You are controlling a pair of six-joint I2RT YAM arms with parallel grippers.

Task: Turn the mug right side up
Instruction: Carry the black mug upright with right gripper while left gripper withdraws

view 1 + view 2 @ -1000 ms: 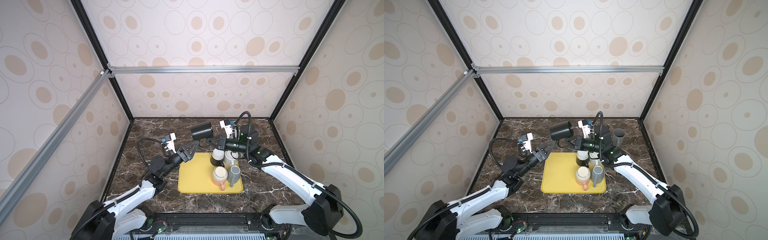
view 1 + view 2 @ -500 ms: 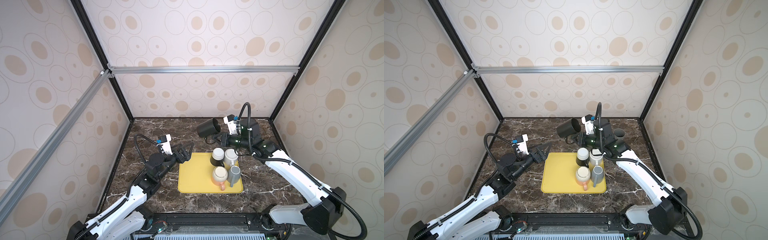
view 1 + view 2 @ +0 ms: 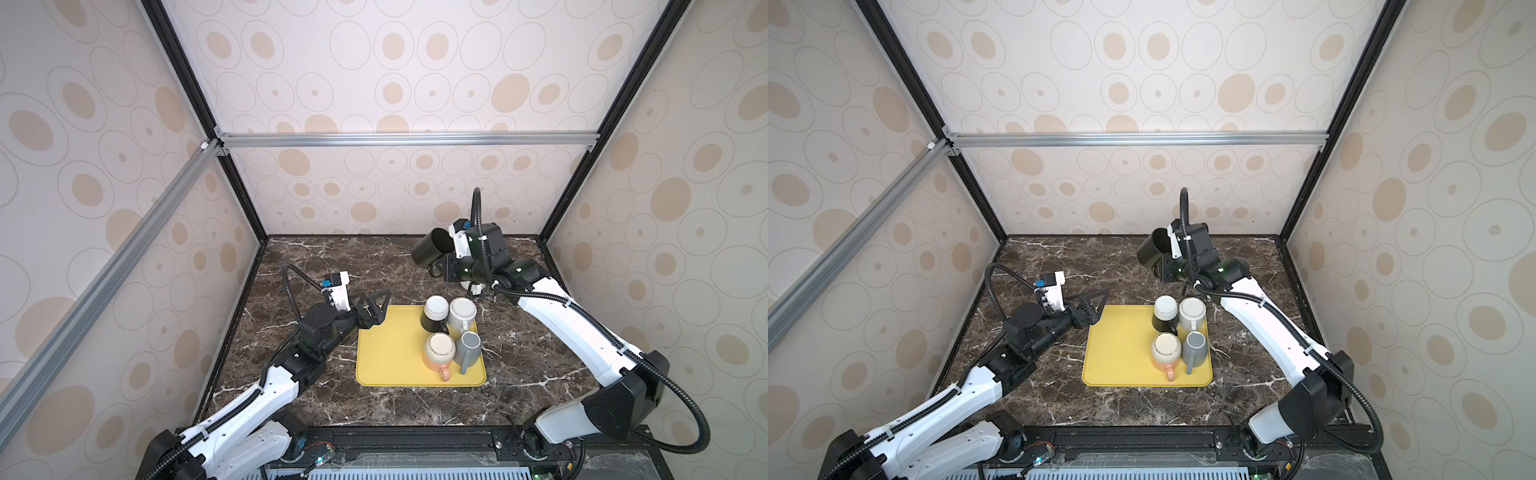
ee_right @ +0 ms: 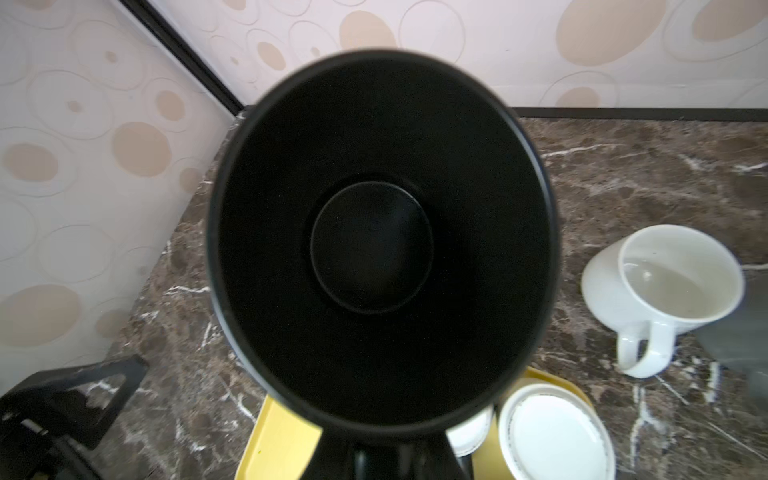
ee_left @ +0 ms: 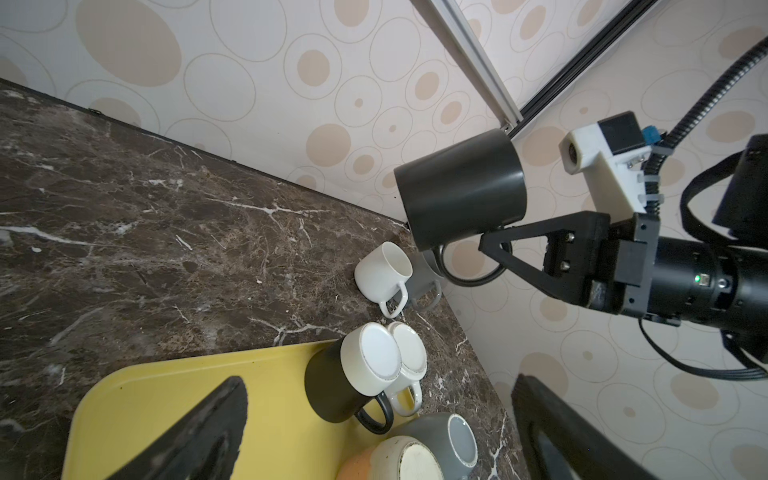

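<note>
The right end effector [image 3: 436, 266] clenches a black mug [image 3: 426, 251] by its handle, tilted in the air above the far side of the counter [image 3: 332, 257] — mouth toward the arm. The left end effector [image 3: 374, 309] hangs released — jaws wide — at a corner of the yellow tray [image 3: 390, 361].

Empty black mug [image 3: 424, 253] hangs tilted sideways in the air, handle downward.
</note>
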